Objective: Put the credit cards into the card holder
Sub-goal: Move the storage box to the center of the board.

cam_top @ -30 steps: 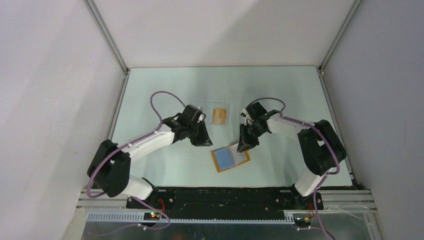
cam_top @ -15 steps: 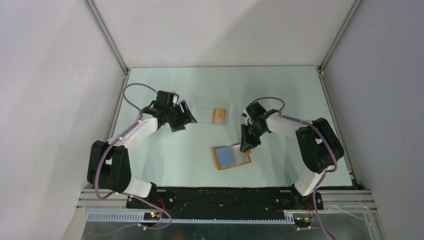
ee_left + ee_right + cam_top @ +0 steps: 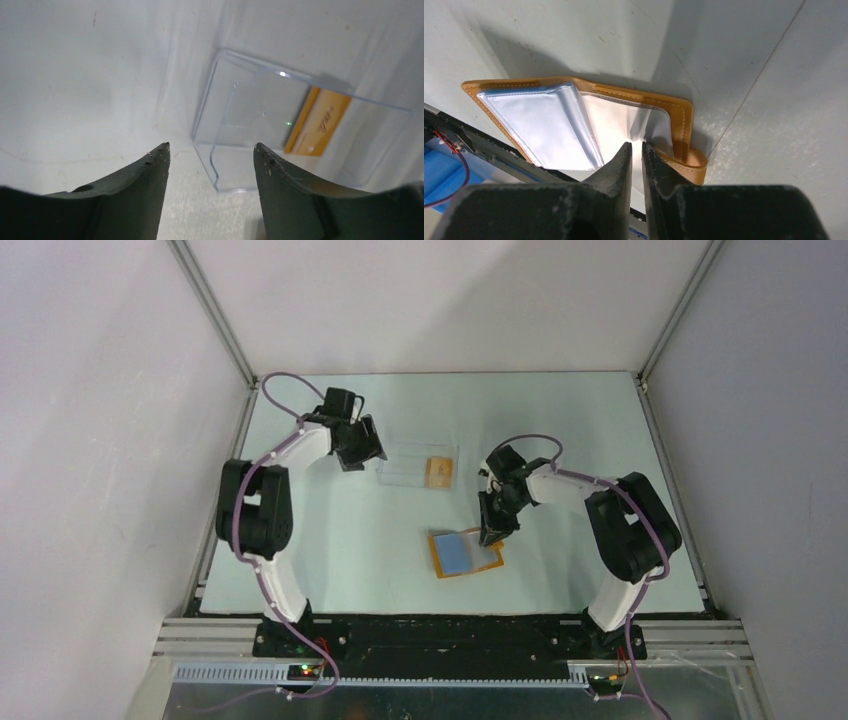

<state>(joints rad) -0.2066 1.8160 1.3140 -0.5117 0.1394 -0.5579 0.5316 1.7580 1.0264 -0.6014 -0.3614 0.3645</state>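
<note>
The card holder point(image 3: 462, 554) lies open near the table's middle, orange-rimmed with blue inner panels; the right wrist view shows its shiny panels point(image 3: 539, 125) and tab clasp. My right gripper point(image 3: 490, 537) stands over its far right corner, jaws almost together point(image 3: 637, 145), pinching the right panel's thin sleeve. One tan-orange credit card point(image 3: 437, 472) lies at the right end of a clear plastic case point(image 3: 405, 464). My left gripper point(image 3: 370, 453) is open just off the case's left end; the left wrist view shows the case point(image 3: 250, 125) and card point(image 3: 322, 122) ahead of its empty gripper point(image 3: 212, 150).
Metal frame rails point(image 3: 232, 455) border the table on the left and right point(image 3: 668, 455). The black base rail point(image 3: 440, 635) runs along the near edge. Both arms' purple cables loop above their wrists.
My left arm swung from near the card holder to the far left and its jaws opened; it now points at the clear case. The right gripper stayed on the card holder.
</note>
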